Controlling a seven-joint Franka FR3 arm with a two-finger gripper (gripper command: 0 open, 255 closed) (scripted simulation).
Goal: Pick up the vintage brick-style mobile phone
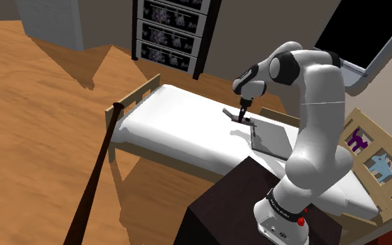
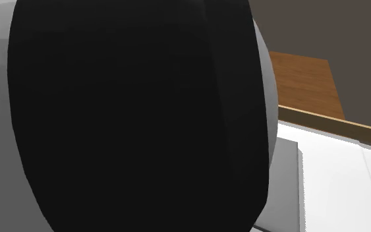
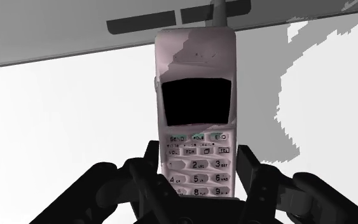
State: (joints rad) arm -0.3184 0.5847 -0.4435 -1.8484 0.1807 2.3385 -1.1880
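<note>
The hand (image 3: 198, 156) pinches the phone (image 3: 196, 83) by its keypad end above the bed (image 1: 180, 122); the grasp appears made, so the next move calls for a straight lift.

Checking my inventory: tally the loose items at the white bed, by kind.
mobile phone: 1
grey flat slab: 1
small grey item: 1
Total: 3
</note>
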